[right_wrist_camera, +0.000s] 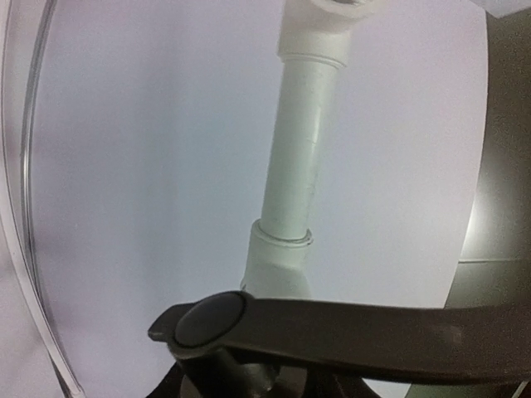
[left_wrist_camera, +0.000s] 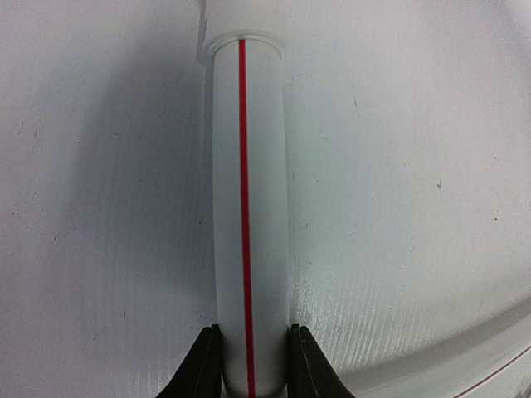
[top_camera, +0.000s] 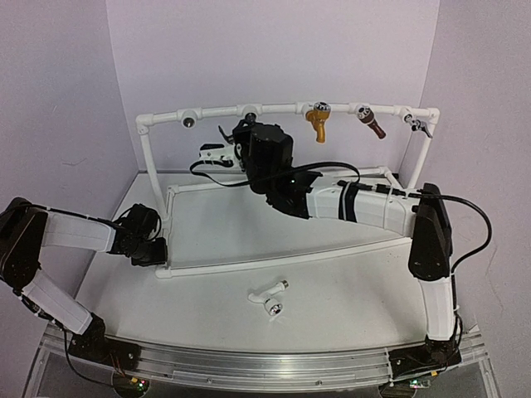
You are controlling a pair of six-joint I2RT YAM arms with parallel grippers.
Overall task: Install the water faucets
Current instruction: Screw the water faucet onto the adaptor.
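Top external: right arm (top_camera: pixel 365 206) crosses pipe frame (top_camera: pixel 274 262); white faucet (top_camera: pixel 265 293) lies outside it

Overhead faces down; both wrists close on pipe frame (left_wrist_camera: pixel 265 207).

You had the pipe frame (top_camera: pixel 274 259) standing on the table (top_camera: pixel 348 307), ahead of both arm bases. Your left gripper (left_wrist_camera: pixel 251 369) sat at the frame's front-left corner, one finger on either side of a base pipe (left_wrist_camera: pixel 249 207). Your right gripper (top_camera: pixel 247 143) was up at the left half of the top rail (top_camera: pixel 274 109), where the lever tap (right_wrist_camera: pixel 348 327) met a fitting. Three other taps (top_camera: pixel 319 122) (top_camera: pixel 371 123) (top_camera: pixel 421 126) hung along the rail's right half. The knob tap (top_camera: pixel 267 293) lay on the table before the frame, between the arms.
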